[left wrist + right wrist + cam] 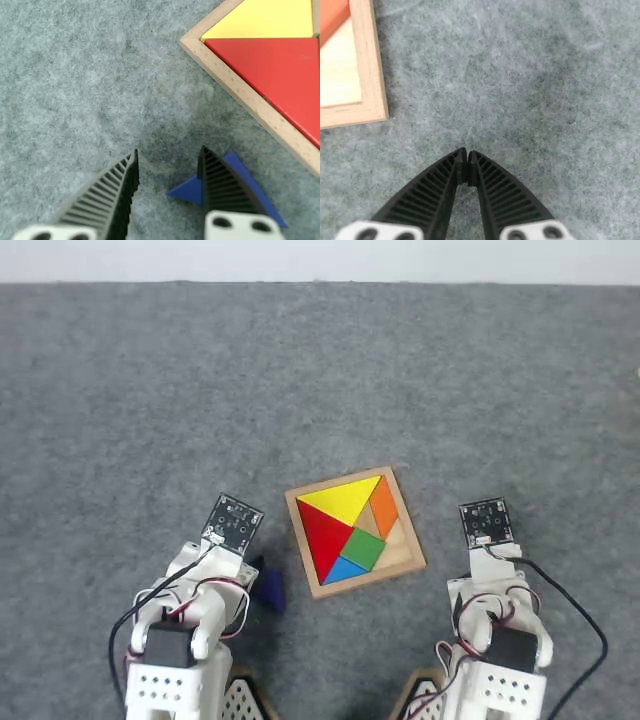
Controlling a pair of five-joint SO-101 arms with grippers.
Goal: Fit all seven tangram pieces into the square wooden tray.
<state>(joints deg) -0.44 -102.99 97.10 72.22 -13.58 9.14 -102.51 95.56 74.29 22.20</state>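
The square wooden tray (306,550) lies on the carpet between the two arms. It holds a yellow triangle (343,500), a red triangle (323,532), an orange piece (384,506), a green square (364,548) and a small blue triangle (345,570). Bare wood (402,542) shows at its right side. A dark blue triangle (268,588) lies flat on the carpet left of the tray. My left gripper (169,151) is open over the carpet, and one finger (217,182) overlaps this dark blue triangle (186,190). My right gripper (467,151) is shut on nothing, just off the tray's corner (367,65).
Grey carpet covers the whole table, with wide free room beyond the tray. The left arm (195,620) and the right arm (495,620) stand at the near edge, and a black cable (575,610) loops beside the right arm.
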